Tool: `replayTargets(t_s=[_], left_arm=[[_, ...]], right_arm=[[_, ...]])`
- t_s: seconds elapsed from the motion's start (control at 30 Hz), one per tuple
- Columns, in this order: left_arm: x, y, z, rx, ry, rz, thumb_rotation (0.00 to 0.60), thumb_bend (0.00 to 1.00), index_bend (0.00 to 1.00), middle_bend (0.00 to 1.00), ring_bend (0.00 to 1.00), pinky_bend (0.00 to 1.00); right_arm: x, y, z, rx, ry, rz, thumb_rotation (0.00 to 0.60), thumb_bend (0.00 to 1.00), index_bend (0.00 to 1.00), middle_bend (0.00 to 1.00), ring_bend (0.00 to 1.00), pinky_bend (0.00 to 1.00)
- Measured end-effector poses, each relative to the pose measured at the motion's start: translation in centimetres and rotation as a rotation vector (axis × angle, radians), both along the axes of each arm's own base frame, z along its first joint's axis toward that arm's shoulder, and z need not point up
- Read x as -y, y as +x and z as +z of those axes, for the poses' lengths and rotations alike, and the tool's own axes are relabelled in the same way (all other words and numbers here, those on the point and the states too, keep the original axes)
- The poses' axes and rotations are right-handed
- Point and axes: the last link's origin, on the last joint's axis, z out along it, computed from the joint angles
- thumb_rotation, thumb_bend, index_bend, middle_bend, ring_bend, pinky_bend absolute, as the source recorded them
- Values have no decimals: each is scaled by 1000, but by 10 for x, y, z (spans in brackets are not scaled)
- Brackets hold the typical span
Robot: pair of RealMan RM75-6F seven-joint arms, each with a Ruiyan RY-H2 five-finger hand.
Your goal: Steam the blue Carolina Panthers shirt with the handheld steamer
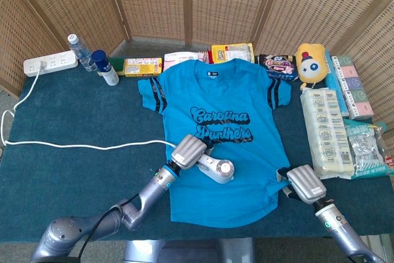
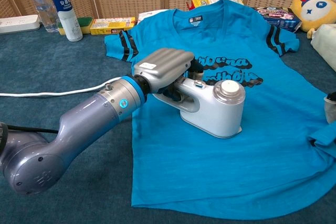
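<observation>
From the head view, the blue Carolina Panthers shirt (image 1: 220,137) lies flat, front up, in the middle of the dark green worktop (image 1: 74,170), its collar toward the wicker screen. The left hand (image 1: 189,151) grips the handle of the silver handheld steamer (image 1: 215,168), which rests on the shirt's lower half just below the printed lettering. A white cord (image 1: 80,146) runs from the steamer across the worktop to the left edge. The right hand (image 1: 306,182) sits at the shirt's lower right hem, where the cloth is bunched against it; whether its fingers pinch the fabric cannot be told. Along the far edge stand a clear water bottle (image 1: 78,50) and a blue-capped bottle (image 1: 105,68), what is inside them not discernible, beside a white power strip (image 1: 50,63). Further right sit boxed snacks (image 1: 143,66) and a yellow plush toy (image 1: 311,61); a wrapped multi-pack (image 1: 326,130) lies at the right side.

From the chest view, the left hand (image 2: 164,68) wraps the steamer (image 2: 215,107) by its handle, the steamer's base flat on the shirt (image 2: 220,171) and its round white cap facing up. Only a sliver of the right hand (image 2: 331,107) shows at the frame's right edge, next to a raised fold of hem.
</observation>
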Motion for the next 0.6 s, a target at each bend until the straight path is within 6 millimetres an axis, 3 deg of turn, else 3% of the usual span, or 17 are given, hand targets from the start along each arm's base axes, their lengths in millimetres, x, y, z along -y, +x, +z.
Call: replayTargets(t_s=[0.6], left_arm=[[-36,-32,19,-68,86,67,600,388,685,768,679,738]], right_arm=[[-5,13,-2,9,23,28,600,575,625,570,600,712]])
